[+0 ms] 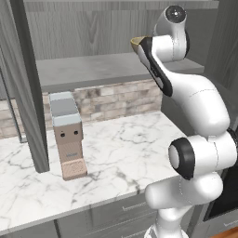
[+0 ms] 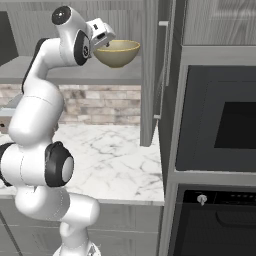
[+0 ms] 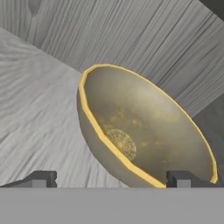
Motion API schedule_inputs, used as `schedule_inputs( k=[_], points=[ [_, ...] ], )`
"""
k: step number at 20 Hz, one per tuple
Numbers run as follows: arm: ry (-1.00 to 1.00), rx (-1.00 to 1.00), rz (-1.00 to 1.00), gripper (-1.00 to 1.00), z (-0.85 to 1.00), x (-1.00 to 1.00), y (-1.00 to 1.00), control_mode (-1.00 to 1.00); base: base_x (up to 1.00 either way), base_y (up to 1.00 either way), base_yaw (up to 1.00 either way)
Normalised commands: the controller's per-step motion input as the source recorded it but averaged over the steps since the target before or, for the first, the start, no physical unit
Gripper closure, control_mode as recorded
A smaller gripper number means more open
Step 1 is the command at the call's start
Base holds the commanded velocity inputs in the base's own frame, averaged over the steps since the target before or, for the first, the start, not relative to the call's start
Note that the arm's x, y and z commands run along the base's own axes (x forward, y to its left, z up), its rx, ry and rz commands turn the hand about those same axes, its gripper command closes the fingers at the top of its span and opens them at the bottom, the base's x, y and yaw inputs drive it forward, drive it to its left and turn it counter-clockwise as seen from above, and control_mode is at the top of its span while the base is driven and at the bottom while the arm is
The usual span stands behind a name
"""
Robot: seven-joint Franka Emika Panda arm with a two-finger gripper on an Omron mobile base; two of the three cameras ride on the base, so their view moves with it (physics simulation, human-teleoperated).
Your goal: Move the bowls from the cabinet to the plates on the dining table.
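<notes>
Pale yellow-olive bowl (image 2: 117, 53) is sitting upright on the grey wood-grain shelf (image 1: 93, 69) inside the open wall cabinet (image 2: 150, 70), seen from the right base camera just beside the cabinet's open door edge. The white arm (image 2: 35, 115) is reaching up from the marble tabletop (image 1: 116, 153) level, its pincer (image 3: 111, 178) hanging right at the bowl's near rim. In the hand camera the 2 dark fingertips (image 3: 41, 178) are standing spread as wide as they go, 1 to each side of the bowl's lower edge, and nothing is being gripped between them; whether a tip is touching the rim cannot be told. The bowl's inside is showing a mottled golden glaze with a round patterned mark at its bottom. Below the cabinet, a brick-patterned backsplash (image 1: 116, 100) is running along the wall. A boxy grey-and-tan coffee machine (image 1: 67, 135) is standing on the tabletop to the arm's left. To the arm's right, a dark built-in oven (image 2: 220, 120) is filling the tall unit beside the cabinet.
</notes>
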Motion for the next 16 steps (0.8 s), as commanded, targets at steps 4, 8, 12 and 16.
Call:
schedule_inputs(
  k=[4,8,12,16],
  points=[
    [0.04,0.00,0.00,-1.00,-0.10,0.08,0.00,-1.00,0.00,0.00,0.00],
    [0.00,0.00,0.00,-1.00,-0.01,0.18,-0.03,-1.00,0.00,0.00,0.00],
    [0.00,0.00,0.00,-1.00,0.00,0.19,-0.05,-1.00,0.00,0.00,0.00],
    [0.01,0.00,0.00,-1.00,0.00,0.13,-0.05,-1.00,0.00,0.00,0.00]
  ],
)
